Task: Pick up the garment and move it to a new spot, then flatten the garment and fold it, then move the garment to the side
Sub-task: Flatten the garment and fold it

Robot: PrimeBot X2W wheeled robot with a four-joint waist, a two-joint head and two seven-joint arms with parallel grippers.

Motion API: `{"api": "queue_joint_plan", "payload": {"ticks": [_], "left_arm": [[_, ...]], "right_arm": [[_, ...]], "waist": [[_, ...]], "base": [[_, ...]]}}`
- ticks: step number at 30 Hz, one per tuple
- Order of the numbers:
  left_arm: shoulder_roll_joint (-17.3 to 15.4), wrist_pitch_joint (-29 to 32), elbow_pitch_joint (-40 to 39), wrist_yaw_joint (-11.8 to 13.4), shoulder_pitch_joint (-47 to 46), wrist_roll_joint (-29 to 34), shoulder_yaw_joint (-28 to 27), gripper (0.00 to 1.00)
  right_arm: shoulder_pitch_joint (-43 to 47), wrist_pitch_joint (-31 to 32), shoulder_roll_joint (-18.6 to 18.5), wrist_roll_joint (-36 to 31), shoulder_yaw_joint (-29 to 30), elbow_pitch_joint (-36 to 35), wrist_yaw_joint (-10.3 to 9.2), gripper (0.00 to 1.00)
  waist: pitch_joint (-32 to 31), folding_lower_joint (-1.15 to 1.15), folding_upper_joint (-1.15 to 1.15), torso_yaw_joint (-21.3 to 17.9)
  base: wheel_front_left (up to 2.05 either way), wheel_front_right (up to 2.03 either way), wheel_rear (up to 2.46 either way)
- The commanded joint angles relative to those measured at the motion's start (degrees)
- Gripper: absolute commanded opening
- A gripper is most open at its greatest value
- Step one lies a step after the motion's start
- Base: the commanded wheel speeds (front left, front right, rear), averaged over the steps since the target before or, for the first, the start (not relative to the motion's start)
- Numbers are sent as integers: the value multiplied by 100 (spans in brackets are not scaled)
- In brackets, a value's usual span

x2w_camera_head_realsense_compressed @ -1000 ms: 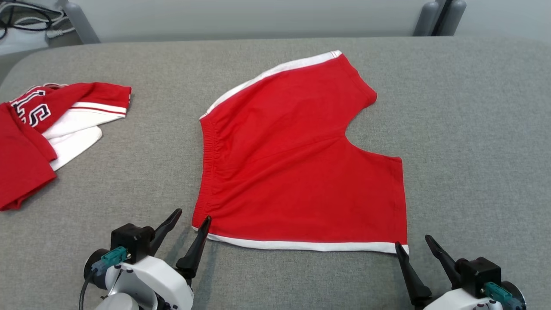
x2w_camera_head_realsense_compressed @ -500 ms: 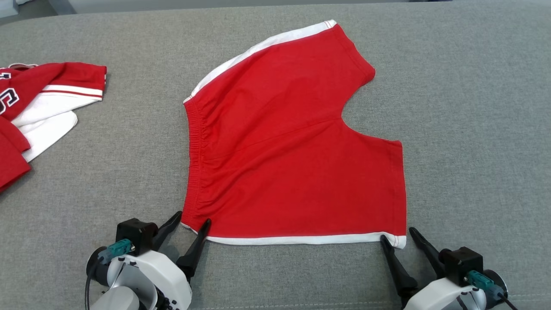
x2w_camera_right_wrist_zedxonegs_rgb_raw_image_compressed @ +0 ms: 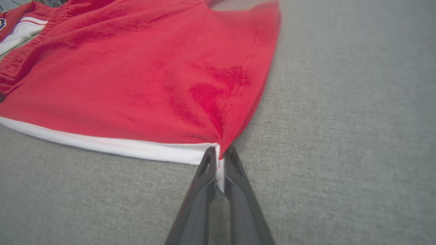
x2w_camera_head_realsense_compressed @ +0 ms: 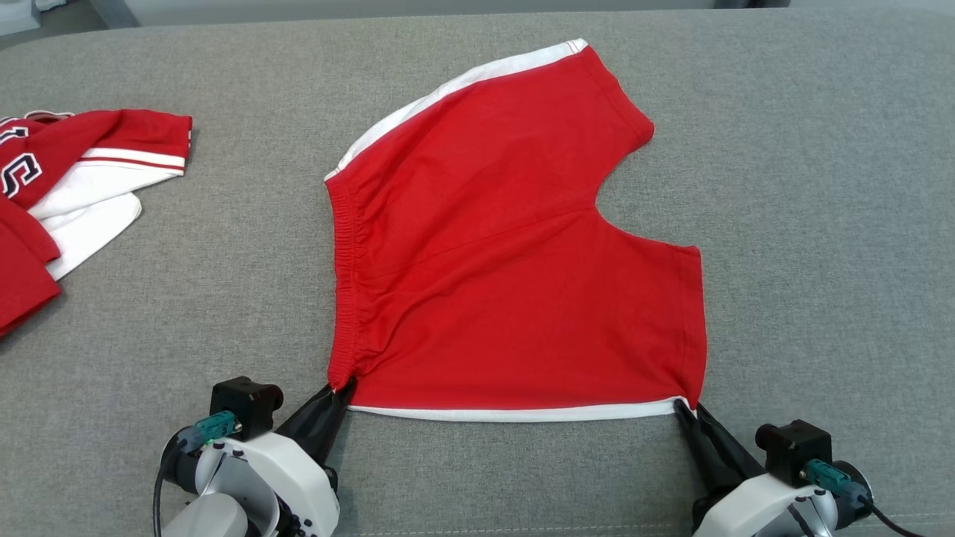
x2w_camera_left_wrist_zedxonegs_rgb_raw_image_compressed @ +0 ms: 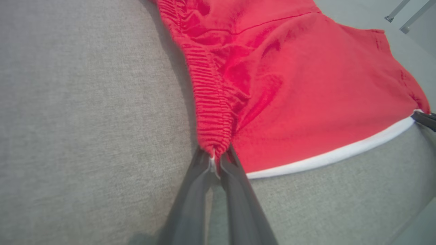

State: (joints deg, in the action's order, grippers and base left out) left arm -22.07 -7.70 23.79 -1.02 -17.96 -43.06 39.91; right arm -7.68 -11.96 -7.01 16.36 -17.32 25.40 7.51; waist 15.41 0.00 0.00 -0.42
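Left gripper (x2w_camera_head_realsense_compressed: 345, 388): at seven o'clock in the head view. Its two dark fingers are pressed together on the near corner of the Waistband (x2w_camera_head_realsense_compressed: 345, 276). The left wrist view shows gathered red elastic pinched between the tips.
Right gripper (x2w_camera_head_realsense_compressed: 680, 407): at five o'clock in the head view. Its fingers are clamped together on the near hem corner of one leg. The right wrist view shows a sliver of white cloth caught between the tips.
White trim (x2w_camera_head_realsense_compressed: 522, 412): a narrow band along the near edge, running from one pinched corner to the other. A matching band edges the far side, from eleven to twelve o'clock.
Garment (x2w_camera_head_realsense_compressed: 515, 283): red shorts lying spread across the middle of the head view. The elastic waist is on the nine o'clock side, both legs point toward three o'clock, and the crotch notch sits at about two o'clock. Small wrinkles fan out from each held corner.
Surface (x2w_camera_head_realsense_compressed: 821, 224): grey woven fabric under everything.
Jersey (x2w_camera_head_realsense_compressed: 74, 168): red and white with dark lettering, crumpled at nine to ten o'clock, well apart from the shorts.
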Motion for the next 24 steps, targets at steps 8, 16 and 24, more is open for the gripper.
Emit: {"api": "queue_joint_plan", "payload": {"ticks": [8, 16, 24], "left_arm": [[-219, 111, -568, 222, 357, -214, -190, 0], [-460, 305, -1483, 697, 1097, -315, -179, 0], [-666, 512, -2314, 1191, 1739, -437, -203, 0]], "right_arm": [[572, -12, -146, 132, 240, -421, -2, 0], [1571, 486, -231, 44, 831, -1595, -2, 0], [2424, 1242, -301, -120, 1521, -2979, -2, 0]], "waist": [[-65, 0, 0, 37], [-31, 0, 0, 74], [23, 0, 0, 81]], "base": [[0, 0, 0], [0, 0, 0], [0, 0, 0]]}}
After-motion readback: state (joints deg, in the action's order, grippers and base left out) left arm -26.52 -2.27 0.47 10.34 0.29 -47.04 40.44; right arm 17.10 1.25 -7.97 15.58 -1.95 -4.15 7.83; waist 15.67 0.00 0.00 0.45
